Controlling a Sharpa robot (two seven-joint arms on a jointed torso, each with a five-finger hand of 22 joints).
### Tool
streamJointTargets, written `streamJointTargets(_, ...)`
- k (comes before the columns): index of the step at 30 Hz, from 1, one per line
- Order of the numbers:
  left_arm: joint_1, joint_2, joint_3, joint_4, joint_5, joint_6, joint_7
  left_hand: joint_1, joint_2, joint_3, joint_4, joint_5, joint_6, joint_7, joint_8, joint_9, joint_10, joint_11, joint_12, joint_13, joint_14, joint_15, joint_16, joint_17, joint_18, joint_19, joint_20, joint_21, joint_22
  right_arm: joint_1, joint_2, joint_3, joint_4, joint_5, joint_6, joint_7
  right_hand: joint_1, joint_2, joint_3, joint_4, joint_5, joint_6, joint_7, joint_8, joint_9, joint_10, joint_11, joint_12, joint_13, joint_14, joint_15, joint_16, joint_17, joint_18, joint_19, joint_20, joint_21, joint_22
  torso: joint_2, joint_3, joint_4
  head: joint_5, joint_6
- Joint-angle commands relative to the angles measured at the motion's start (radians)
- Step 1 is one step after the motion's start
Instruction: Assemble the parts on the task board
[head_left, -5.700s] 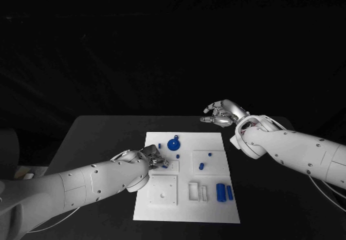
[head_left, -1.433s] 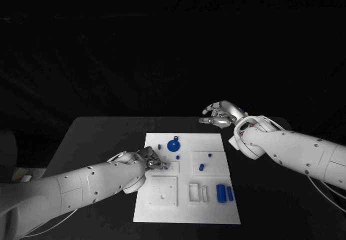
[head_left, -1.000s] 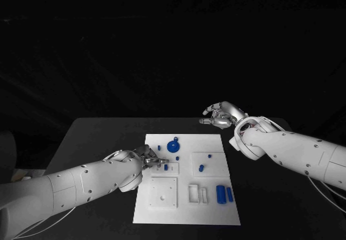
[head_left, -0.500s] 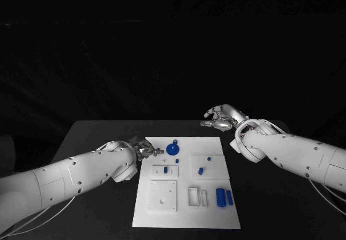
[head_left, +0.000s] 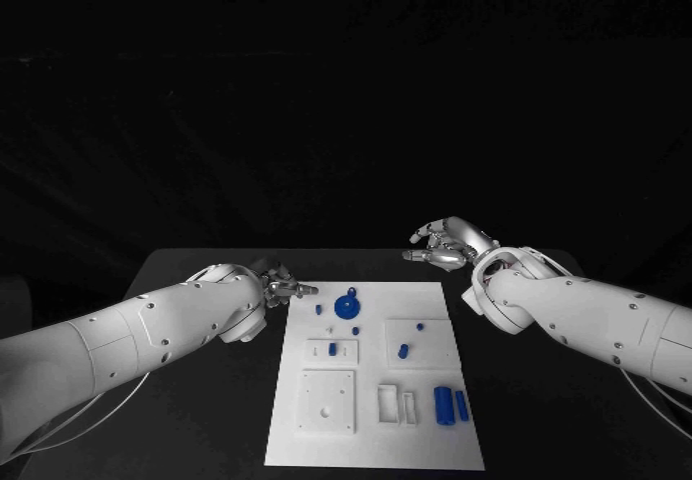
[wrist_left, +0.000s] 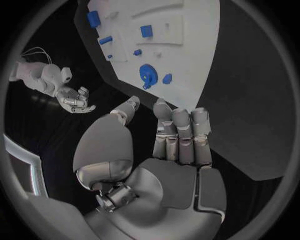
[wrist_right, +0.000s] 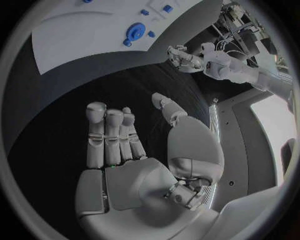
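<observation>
Both my hands are empty right now. Left of the white rectangular task board (head_left: 368, 440), my silver left hand (head_left: 278, 285) hangs at its far corner, fingers loose, holding nothing. On the board, the small blue peg lies nearest that hand, so I judge I should come down over it squarely. Right of the board, my right hand (head_left: 447, 245) hovers relaxed and apart.

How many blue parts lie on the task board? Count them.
8; tiny ones may be missed. Far end: disc, one peg. Middle: four small pieces. Near right corner: two bars.
</observation>
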Motion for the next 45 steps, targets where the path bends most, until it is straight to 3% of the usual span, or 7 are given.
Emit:
streamJointTargets(1, 0.006, 0.019, 0.001, -0.036, -0.002, 0.138, -0.02, -0.013, -0.004, -0.002, 0.017, 0.002, -0.004, 0.002, -0.005, -0.002, -0.003, 0.002, -0.004, -0.001, 0.002, 0.005, -0.001, -0.001, -0.015, -0.004, -0.122, -0.004, 0.0, 0.0, 0.003, 0.0, -0.002, 0.002, 0.011, 0.009, -0.003, 0.007, -0.002, 0.0, 0.004, -0.001, 0.008, 0.0, -0.002, -0.006, 0.003, 0.005, -0.001, 0.001, -0.003, -0.003, -0.001, 0.101, 0.0, -0.002, -0.004, 0.001, 0.002, -0.0003, -0.0013, 0.003, 0.006)
streamJointTargets(3, 0.007, 0.03, 0.001, -0.059, -0.004, 0.165, -0.023, -0.017, -0.004, -0.003, 0.026, -0.001, -0.005, 0.002, -0.007, -0.004, -0.003, 0.002, -0.004, -0.002, 0.001, 0.005, -0.001, -0.002, -0.015, -0.005, -0.123, -0.005, 0.0, 0.0, 0.003, 0.0, -0.002, 0.002, 0.011, 0.009, -0.003, 0.007, -0.002, 0.0, 0.004, -0.001, 0.008, 0.0, -0.002, -0.006, 0.003, 0.005, -0.001, 0.001, -0.003, -0.003, -0.001, 0.101, 0.0, -0.002, -0.004, 0.001, 0.001, 0.0011, -0.0014, 0.004, 0.001)
streamJointTargets(10, 0.008, 0.073, 0.001, -0.138, -0.006, 0.239, -0.028, -0.014, 0.014, -0.009, 0.047, 0.01, -0.025, 0.01, -0.021, -0.01, -0.014, 0.009, -0.004, -0.001, -0.008, 0.012, 0.002, 0.0, -0.017, -0.013, -0.122, -0.005, 0.005, 0.0, 0.005, 0.0, -0.002, 0.002, 0.011, 0.009, -0.002, 0.007, -0.002, 0.0, 0.004, -0.001, 0.008, 0.0, -0.002, -0.006, 0.003, 0.005, -0.002, 0.001, -0.003, -0.003, -0.001, 0.101, 0.0, -0.002, -0.004, 0.001, 0.001, 0.0009, -0.0005, 0.011, 0.004)
streamJointTargets(20, 0.006, 0.133, -0.001, -0.222, -0.001, 0.264, -0.015, 0.0, 0.032, -0.03, 0.051, 0.016, -0.026, 0.012, -0.024, -0.011, -0.018, 0.011, 0.001, 0.002, -0.013, 0.013, 0.007, 0.002, -0.019, -0.019, -0.123, -0.003, 0.011, 0.0, 0.01, 0.0, 0.0, 0.002, 0.011, 0.01, -0.002, 0.007, -0.002, 0.0, 0.004, -0.001, 0.008, 0.0, -0.002, -0.006, 0.003, 0.006, -0.002, 0.002, -0.003, -0.003, -0.001, 0.101, 0.0, -0.002, -0.004, 0.002, 0.003, 0.0007, -0.002, 0.017, 0.003)
streamJointTargets(26, 0.002, 0.158, -0.001, -0.267, 0.007, 0.261, -0.009, 0.004, 0.037, -0.039, 0.054, 0.015, -0.027, 0.012, -0.025, -0.012, -0.02, 0.012, 0.002, 0.002, -0.015, 0.014, 0.009, 0.002, -0.019, -0.021, -0.123, -0.003, 0.012, 0.0, 0.013, 0.0, 0.0, 0.002, 0.009, 0.01, -0.002, 0.007, -0.001, 0.0, 0.004, -0.002, 0.008, 0.0, -0.002, -0.006, 0.003, 0.006, -0.003, 0.002, -0.003, -0.003, -0.001, 0.101, 0.0, -0.003, -0.004, 0.002, 0.002, 0.0008, -0.0021, 0.019, -0.009)
streamJointTargets(31, 0.002, 0.174, -0.001, -0.289, 0.007, 0.268, -0.007, 0.005, 0.04, -0.044, 0.057, 0.014, -0.028, 0.012, -0.026, -0.012, -0.021, 0.012, 0.003, 0.003, -0.016, 0.014, 0.01, 0.003, -0.019, -0.021, -0.123, -0.003, 0.013, 0.0, 0.014, 0.001, 0.002, 0.002, 0.008, 0.01, -0.001, 0.007, -0.001, 0.0, 0.004, -0.002, 0.008, 0.0, -0.002, -0.006, 0.003, 0.006, -0.003, 0.002, -0.003, -0.003, -0.001, 0.101, 0.001, -0.003, -0.004, 0.002, 0.002, 0.0006, -0.0008, 0.016, -0.009)
streamJointTargets(45, -0.026, 0.218, -0.003, -0.364, 0.007, 0.265, 0.002, 0.016, 0.048, -0.058, 0.061, 0.012, -0.03, 0.013, -0.028, -0.013, -0.022, 0.012, 0.007, 0.004, -0.017, 0.014, 0.013, 0.003, -0.019, -0.022, -0.124, -0.003, 0.016, 0.002, 0.015, 0.006, 0.008, 0.001, 0.007, 0.01, -0.001, 0.007, -0.001, 0.0, 0.004, -0.002, 0.008, 0.0, -0.003, -0.006, 0.003, 0.007, -0.004, 0.002, -0.003, -0.003, -0.001, 0.101, 0.001, -0.003, -0.004, 0.002, 0.003, 0.0013, -0.0012, 0.014, -0.012)
